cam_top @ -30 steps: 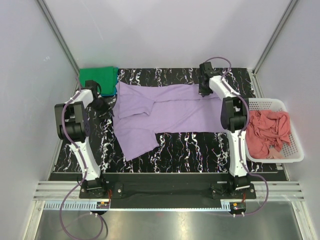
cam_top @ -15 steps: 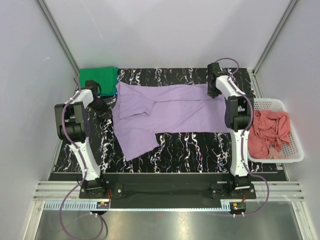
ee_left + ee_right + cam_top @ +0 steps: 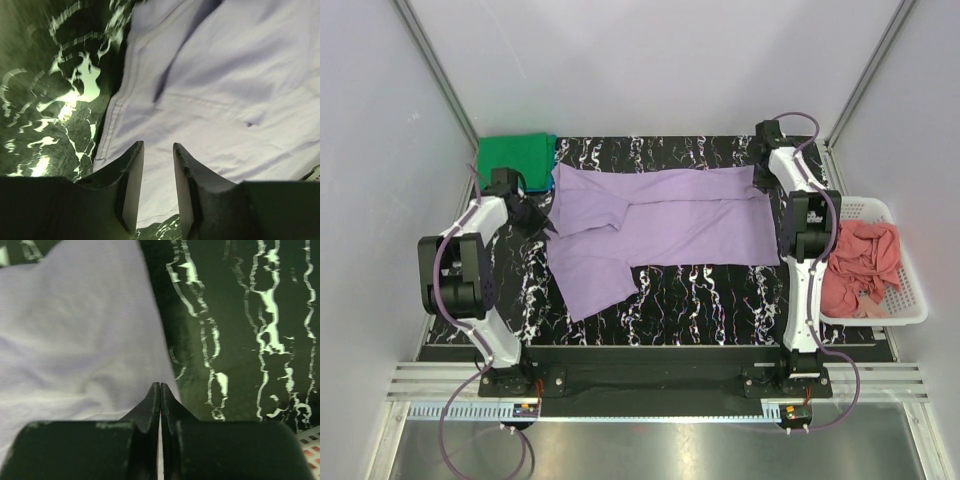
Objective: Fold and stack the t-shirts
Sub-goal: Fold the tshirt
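Cloth: purple shirt (image 3: pixel 660 225) lies spread across the middle of the black marbled table (image 3: pixel 720 290), a flap doubled over near its left end.
Left gripper (image 3: pixel 157 146): fingers apart, poised over the shirt's left hem, gripping nothing.
Right gripper (image 3: pixel 160 385): fingers pressed together on the shirt's upper-right corner.
Risk: I reckon that thin corner pinch slips under a tug; with the left holding nothing, a pull drags the whole shirt sideways and creases it.
Hidden: I can't tell how much cloth sits inside the right pinch, nor whether the left fingertips touch fabric; the right gripper covers the shirt's upper-right corner in the overhead view.
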Controlling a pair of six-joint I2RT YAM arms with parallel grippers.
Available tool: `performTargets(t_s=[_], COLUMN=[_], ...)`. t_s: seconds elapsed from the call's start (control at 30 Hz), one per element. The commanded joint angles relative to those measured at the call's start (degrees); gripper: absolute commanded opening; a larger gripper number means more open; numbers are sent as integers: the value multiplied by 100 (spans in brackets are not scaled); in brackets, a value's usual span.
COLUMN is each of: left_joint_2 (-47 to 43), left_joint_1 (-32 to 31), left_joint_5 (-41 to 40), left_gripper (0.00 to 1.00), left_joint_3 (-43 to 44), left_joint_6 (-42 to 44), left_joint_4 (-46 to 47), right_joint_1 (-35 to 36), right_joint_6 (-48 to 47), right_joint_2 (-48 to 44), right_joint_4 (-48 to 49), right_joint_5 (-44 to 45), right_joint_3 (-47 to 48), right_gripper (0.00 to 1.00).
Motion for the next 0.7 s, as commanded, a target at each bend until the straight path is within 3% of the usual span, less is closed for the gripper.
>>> performTargets(t_s=[0.0,0.17,0.57,0.67], left_joint_2=[163,137,-3,-205], left_joint_1=[-152,-161,-152,-152], left_joint_5=[381,424,292,318], left_gripper=[35,35,38,38], left_joint_3=[-489,-763,934,900], left_joint_6=[-199,-462,-120,-111], left_joint_4=[463,806,42,41], right_joint_1=[-109,-189,-470,-470], right_joint_6=[-108,-90,59,85], right_joint_2=[-108,173,34,-203], right_joint_4=[-32,-224,-453,-296], right_joint_5=[-34,238,370,-225], right_joint_3=[-3,190,620,709], right_gripper=[2,1,0,0])
